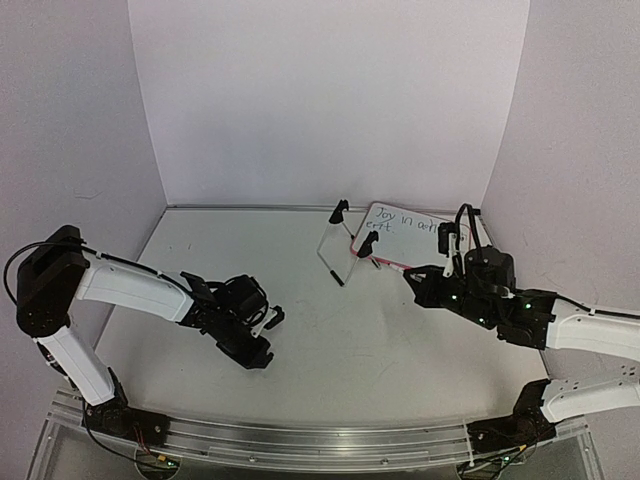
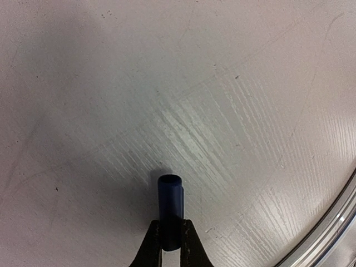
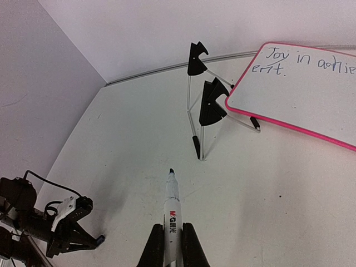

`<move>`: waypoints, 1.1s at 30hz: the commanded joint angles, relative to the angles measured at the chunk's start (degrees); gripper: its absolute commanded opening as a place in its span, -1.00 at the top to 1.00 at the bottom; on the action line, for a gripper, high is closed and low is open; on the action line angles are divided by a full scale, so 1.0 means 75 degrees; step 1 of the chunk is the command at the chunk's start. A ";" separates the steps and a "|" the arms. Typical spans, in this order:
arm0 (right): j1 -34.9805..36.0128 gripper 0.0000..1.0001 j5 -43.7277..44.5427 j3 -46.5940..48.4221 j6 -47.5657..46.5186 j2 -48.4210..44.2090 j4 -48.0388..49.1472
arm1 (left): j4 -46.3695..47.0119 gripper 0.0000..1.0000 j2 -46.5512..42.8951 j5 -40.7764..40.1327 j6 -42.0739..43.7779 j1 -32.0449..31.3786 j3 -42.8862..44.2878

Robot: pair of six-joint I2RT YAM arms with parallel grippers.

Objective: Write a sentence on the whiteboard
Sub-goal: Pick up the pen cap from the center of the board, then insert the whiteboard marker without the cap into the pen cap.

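Note:
The whiteboard, white with a pink rim, lies at the back right of the table. The sentence in thin blue letters starts "Joy in" along its top, with a short second line. My right gripper is shut on a white marker, whose bare tip points toward the left of the board, well short of it. My left gripper is low over the table at front left, shut on a blue marker cap.
A wire stand with black clips lies just left of the whiteboard, touching its corner. White walls enclose the table on three sides. A metal rail runs along the near edge.

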 commanded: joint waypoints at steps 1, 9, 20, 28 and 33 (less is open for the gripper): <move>-0.0149 1.00 0.0023 0.0371 -0.0247 0.0054 -0.0588 | -0.0410 0.95 -0.0009 -0.0035 -0.0080 -0.0046 -0.0201; -0.1768 1.00 -0.2439 0.0884 -0.0623 0.0399 -0.1125 | -0.1199 1.00 -0.0375 -0.0318 0.0415 -0.0003 0.0816; -0.2226 1.00 -0.5710 0.2269 -0.1150 0.1027 -0.1826 | -0.3455 1.00 -0.1146 0.0086 0.2585 0.0118 0.4005; -0.2022 1.00 -0.8336 0.2828 -0.0821 0.2491 -0.1604 | -0.3111 1.00 -0.1339 0.1987 0.3883 0.0107 0.3974; -0.1736 1.00 -0.9109 0.3014 -0.0469 0.3032 -0.1097 | -0.2799 1.00 -0.1429 0.2227 0.4086 0.0102 0.3625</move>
